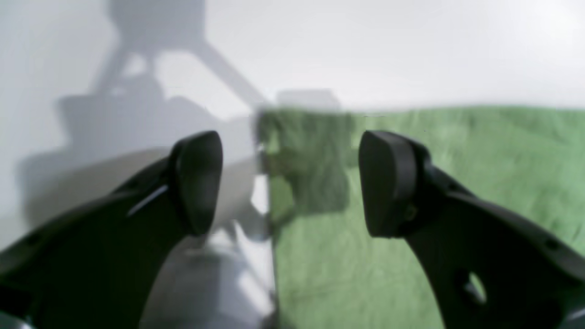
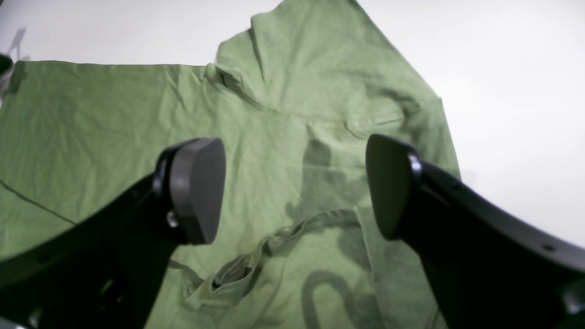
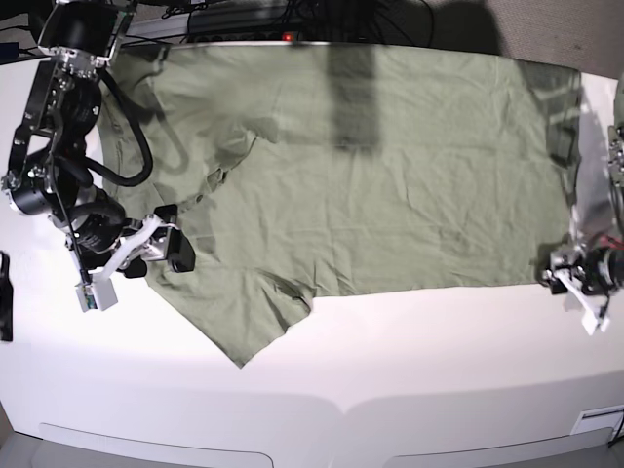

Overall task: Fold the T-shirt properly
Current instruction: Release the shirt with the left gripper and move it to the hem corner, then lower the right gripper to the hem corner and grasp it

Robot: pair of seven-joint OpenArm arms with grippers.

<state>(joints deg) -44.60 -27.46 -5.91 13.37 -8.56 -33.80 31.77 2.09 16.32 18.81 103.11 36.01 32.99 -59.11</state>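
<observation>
Nearest the front edge of the smooth white table [image 3: 322, 390], a pointed sleeve corner of the T-shirt [image 3: 390, 175] juts out, while the rest of the sage-green, softly wrinkled cotton lies spread flat back to the far edge. At the table's left side the right gripper [image 2: 295, 187] hovers over the ribbed crew neck with its rounded black pads [image 2: 199, 189] parted and empty (collar rumpled beneath). By the right edge, the left gripper [image 1: 290, 183] sits open at the hem corner, grasping nothing.
</observation>
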